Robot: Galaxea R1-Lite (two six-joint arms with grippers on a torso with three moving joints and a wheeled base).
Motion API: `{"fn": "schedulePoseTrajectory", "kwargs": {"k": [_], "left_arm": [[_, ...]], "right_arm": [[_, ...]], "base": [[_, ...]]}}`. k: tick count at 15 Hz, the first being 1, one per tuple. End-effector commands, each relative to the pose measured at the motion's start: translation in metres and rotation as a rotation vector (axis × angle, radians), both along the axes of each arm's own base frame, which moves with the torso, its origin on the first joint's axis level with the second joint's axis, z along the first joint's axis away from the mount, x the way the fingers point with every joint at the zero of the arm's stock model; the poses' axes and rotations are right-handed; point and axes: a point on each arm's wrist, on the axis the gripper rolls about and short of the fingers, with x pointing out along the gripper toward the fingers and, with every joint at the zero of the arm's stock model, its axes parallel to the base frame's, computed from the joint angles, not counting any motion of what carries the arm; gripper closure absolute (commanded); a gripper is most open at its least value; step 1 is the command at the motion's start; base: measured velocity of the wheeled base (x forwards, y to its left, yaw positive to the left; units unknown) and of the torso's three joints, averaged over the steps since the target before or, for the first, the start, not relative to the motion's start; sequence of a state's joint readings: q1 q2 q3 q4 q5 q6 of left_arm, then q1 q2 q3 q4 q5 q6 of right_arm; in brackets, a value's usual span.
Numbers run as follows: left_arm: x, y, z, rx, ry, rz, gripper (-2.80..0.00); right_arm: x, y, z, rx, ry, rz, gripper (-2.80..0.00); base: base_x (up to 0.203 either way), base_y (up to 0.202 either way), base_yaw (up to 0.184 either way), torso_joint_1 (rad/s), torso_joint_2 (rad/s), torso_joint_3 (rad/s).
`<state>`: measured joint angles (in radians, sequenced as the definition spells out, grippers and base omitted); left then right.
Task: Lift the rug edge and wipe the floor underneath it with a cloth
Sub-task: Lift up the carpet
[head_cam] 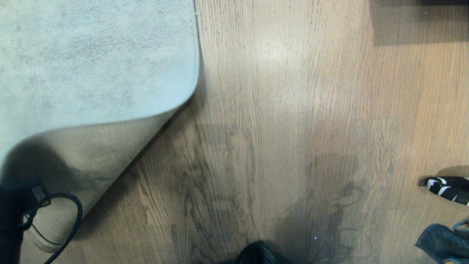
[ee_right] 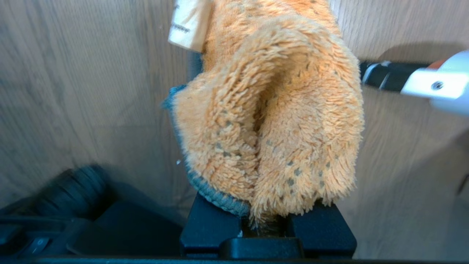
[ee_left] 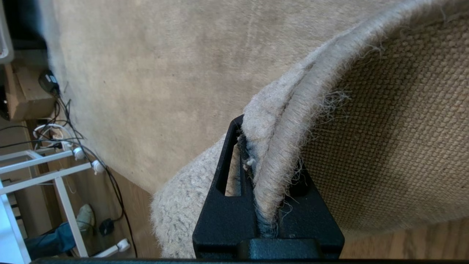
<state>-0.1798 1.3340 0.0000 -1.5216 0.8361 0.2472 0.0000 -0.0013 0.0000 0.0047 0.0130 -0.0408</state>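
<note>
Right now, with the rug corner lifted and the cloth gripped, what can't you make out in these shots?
- Head view: left gripper's fingers, lost in dark shadow on the rug edge.
- Head view: right gripper and cloth lie outside the frame.
- Right wrist view: the cloth covers the floor ahead.
- Left wrist view: left gripper and rug hide the floor beneath.

Left end effector [ee_left: 262, 190] has its two black fingers [ee_left: 223, 205] pinched tight, with fabric squeezed between them. In the head view the left arm [head_cam: 11, 220] is a dark shape at the lower left, cable looped beside it. Right end effector [ee_right: 267, 229] is clamped too, fingers nearly together.
</note>
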Motion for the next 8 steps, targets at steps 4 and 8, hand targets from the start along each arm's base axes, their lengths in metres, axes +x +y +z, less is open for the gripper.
{"fn": "schedulePoseTrajectory", "kwargs": {"k": [4,8], "left_arm": [[0.0011,-0.0001,-0.0004,0.0,0.001,0.006,0.0],[0.002,-0.0002,-0.0013,0.001,0.007,0.006,0.0]], "right_arm": [[0.0001,0.0001,0.0002,-0.001,0.0,-0.001,0.0],[0.0001,0.0001,0.0002,-0.001,0.0,-0.001,0.0]], "base": [[0.0,0.0,0.0,0.0,0.0,0.0],[0.0,0.0,0.0,0.0,0.0,0.0]]}}
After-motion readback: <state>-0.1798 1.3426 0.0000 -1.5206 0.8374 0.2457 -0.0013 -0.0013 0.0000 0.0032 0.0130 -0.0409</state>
